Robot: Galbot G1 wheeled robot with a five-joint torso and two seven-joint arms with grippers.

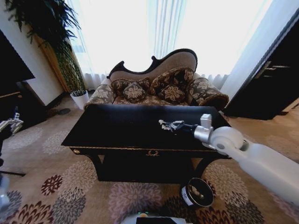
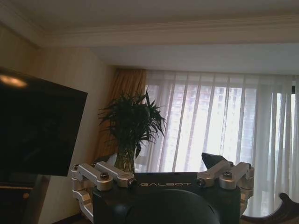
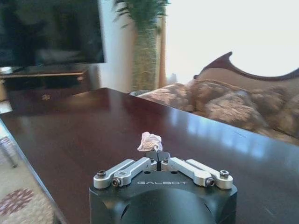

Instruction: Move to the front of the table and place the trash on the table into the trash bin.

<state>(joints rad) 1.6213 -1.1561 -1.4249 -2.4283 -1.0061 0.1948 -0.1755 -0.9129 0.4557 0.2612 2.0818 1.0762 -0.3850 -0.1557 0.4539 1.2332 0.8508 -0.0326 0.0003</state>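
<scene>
Head view: The right gripper (image 1: 163, 124) is extended over the black counter (image 1: 117, 128), near its right half. Its jaws are clenched on a small white paper wad (image 1: 161, 123), which sits at the jaw tips well above the counter surface. The trash bin (image 1: 197, 192) stands on the carpet below and to the near side of the jaws, just beside the counter's right front leg. It is a round dark container with a white label on its side; pale pieces lie inside it, but what they are cannot be told. The left gripper (image 1: 14, 122) is parked at the far left, well apart from the counter. A sofa (image 1: 154, 86) stands beyond the counter, and a white plant pot (image 1: 80, 98) sits on the floor beside it.

Left wrist view: The left gripper (image 2: 163, 175) is raised and points at the curtained window and a tall plant (image 2: 131, 123). Its jaws are released, spread wide with nothing between them.

Right wrist view: The right gripper (image 3: 154, 156) shows its jaws closed together on the crumpled paper wad (image 3: 149, 141), which stands up out of the jaw tips. The glossy counter (image 3: 84, 135) stretches ahead of the jaws. This view confirms the grasp, which the head view shows less plainly; the bin appears in the head view.
</scene>
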